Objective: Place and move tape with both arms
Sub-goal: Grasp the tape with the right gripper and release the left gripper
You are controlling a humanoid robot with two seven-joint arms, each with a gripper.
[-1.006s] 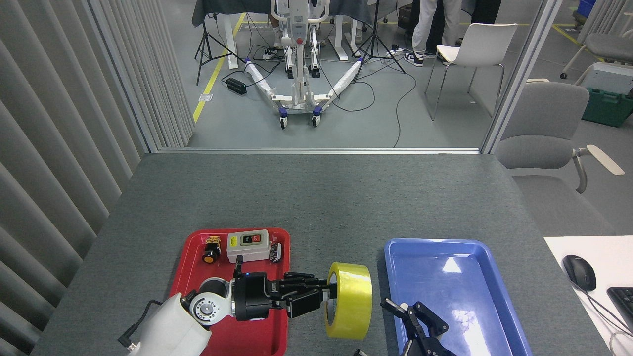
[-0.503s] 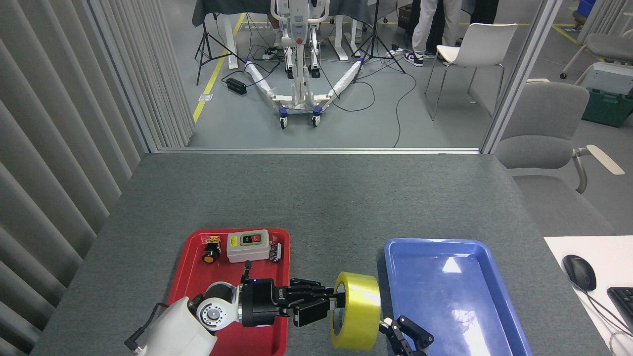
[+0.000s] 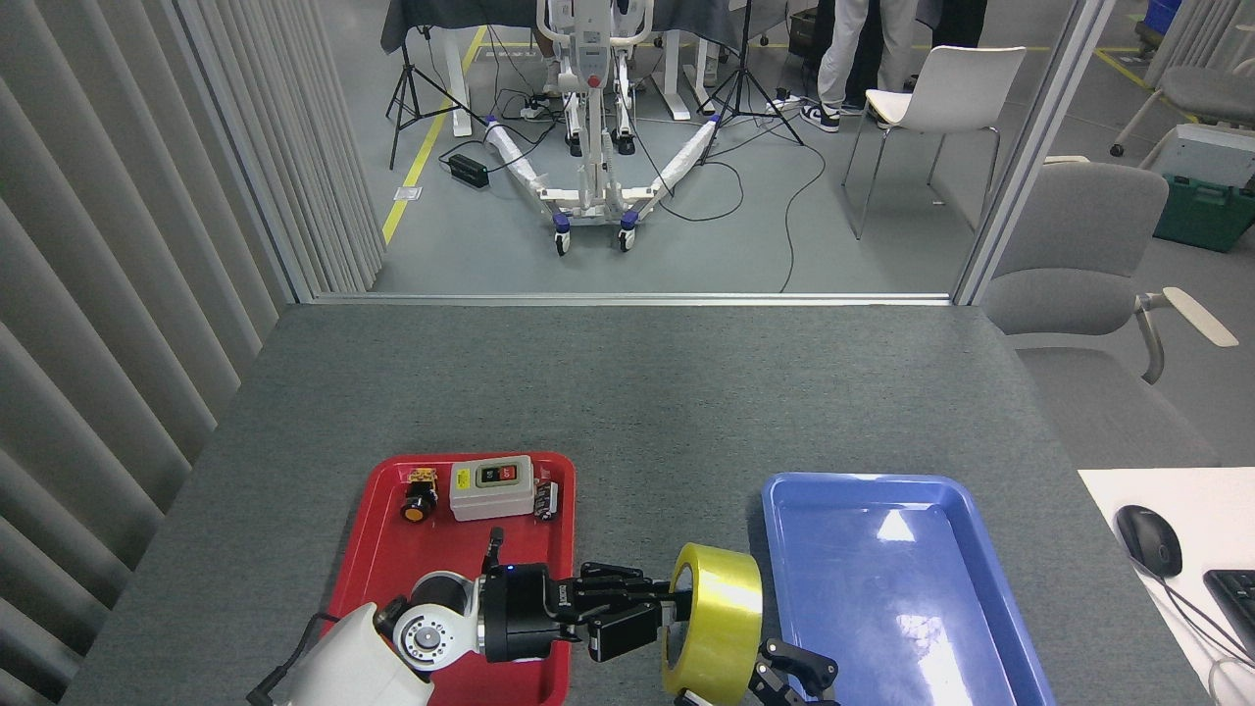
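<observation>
The yellow tape roll [image 3: 724, 618] stands on edge in the air between the red tray [image 3: 368, 549] and the blue tray [image 3: 941, 510], near the table's front edge. My left gripper [image 3: 667, 613] reaches in from the left, its black fingers [image 3: 613, 598] shut on the roll's left rim and core. At the bottom edge, just right of and below the roll, only the fingertips of my right gripper [image 3: 789, 677] show, spread open and close to the roll; whether they touch it I cannot tell.
The red tray holds a grey switch box [image 3: 492, 485], a small yellow-black button [image 3: 420, 495] and a small dark part [image 3: 547, 500]. A mouse [image 3: 1149, 539] and keyboard [image 3: 1237, 598] lie at the right. Grey chairs stand beyond the table's right edge.
My left gripper has carried the tape roll to the right and slightly lower. My right gripper has dropped toward the bottom edge and moved left, closer to the roll.
</observation>
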